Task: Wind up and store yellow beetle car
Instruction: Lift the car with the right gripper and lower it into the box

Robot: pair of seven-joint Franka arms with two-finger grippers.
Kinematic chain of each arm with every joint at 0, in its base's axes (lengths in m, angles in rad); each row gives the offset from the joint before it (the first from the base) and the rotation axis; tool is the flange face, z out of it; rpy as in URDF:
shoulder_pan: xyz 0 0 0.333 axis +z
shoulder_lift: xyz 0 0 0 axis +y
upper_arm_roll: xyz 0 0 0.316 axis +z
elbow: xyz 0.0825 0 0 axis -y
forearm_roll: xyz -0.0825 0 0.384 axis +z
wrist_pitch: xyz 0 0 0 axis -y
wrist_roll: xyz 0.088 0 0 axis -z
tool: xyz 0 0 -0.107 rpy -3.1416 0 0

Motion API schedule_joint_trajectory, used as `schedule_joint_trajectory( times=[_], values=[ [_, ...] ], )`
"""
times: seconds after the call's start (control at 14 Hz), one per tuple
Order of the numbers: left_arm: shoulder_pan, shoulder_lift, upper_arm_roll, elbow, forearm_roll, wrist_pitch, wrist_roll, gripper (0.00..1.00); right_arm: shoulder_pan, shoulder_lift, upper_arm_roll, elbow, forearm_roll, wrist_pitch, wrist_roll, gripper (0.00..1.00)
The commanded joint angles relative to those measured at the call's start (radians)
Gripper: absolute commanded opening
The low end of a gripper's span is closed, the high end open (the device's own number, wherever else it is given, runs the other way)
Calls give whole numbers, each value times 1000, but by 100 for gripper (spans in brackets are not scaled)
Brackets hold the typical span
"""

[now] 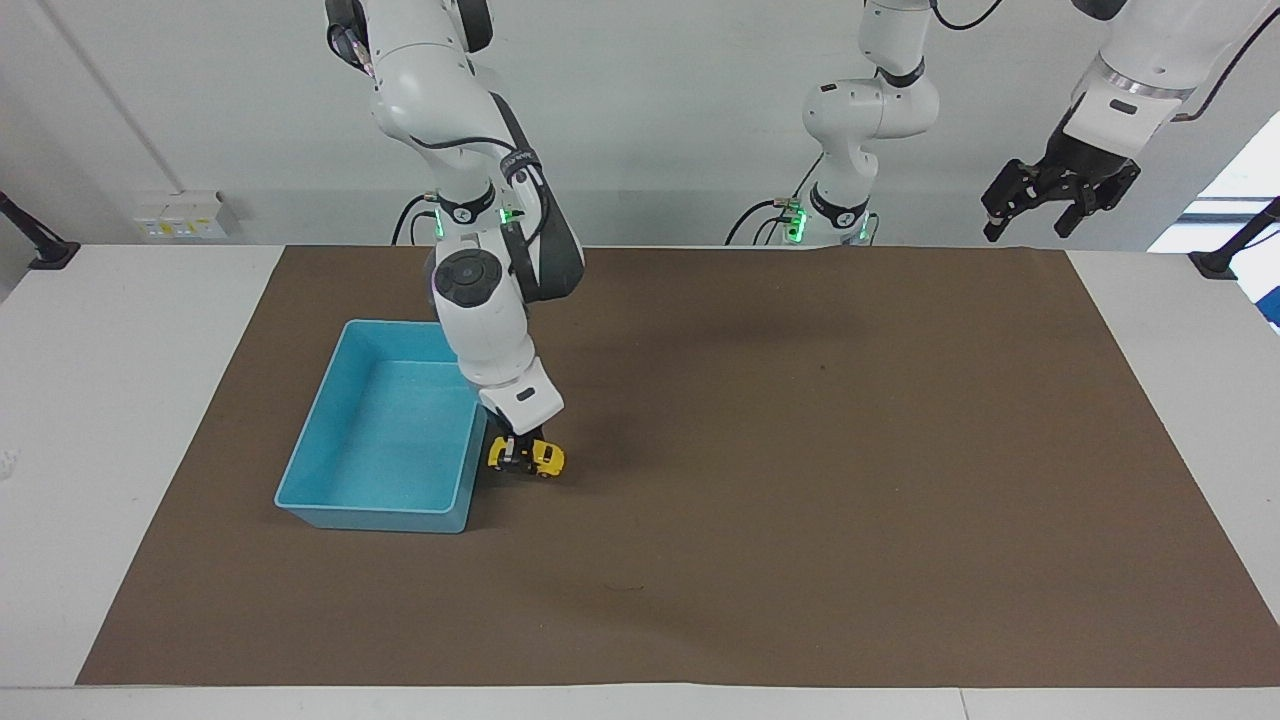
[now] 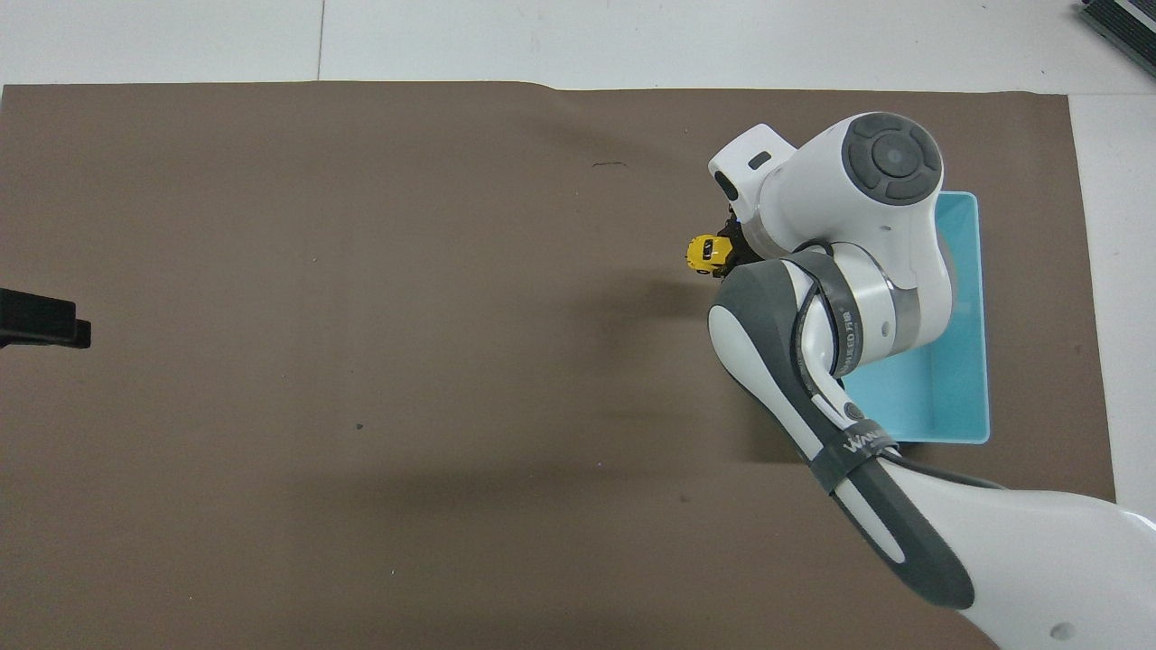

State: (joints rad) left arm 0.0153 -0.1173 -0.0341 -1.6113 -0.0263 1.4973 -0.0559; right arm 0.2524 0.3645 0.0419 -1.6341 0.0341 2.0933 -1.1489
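Now the right gripper (image 1: 516, 452) is clamped on the car (image 1: 534, 458) — a tiny yellow beetle with black wheels — gripping it around its middle. In the facing view the car hangs well above the brown mat (image 1: 800, 500), right beside the blue bin's wall on the side toward the left arm's end of the table, outside the bin. From overhead, the right arm's wrist covers much of the bin, and the car pokes out from under it. Meanwhile the left gripper (image 1: 1035, 215) waits high over the mat's edge at its own end of the table — fingers apart, holding nothing
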Motion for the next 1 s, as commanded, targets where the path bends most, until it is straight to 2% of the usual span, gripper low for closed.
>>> schedule_joint_trajectory(
  times=[0.0, 0.21, 0.57, 0.93],
  values=[
    [14, 4, -7, 11, -10, -14, 5, 100, -41, -50, 7, -7, 15, -62, 5, 29],
    [14, 4, -7, 11, -10, -14, 5, 100, -77, -90, 9, -9, 15, -125, -18, 29],
    [14, 4, -7, 11, -10, -14, 5, 100, -162, -133, 9, -30, 18, -209, -188, 29],
    [14, 4, -7, 11, -10, -14, 5, 100, -254, -209, 6, -177, 15, -191, -360, 29]
  ],
)
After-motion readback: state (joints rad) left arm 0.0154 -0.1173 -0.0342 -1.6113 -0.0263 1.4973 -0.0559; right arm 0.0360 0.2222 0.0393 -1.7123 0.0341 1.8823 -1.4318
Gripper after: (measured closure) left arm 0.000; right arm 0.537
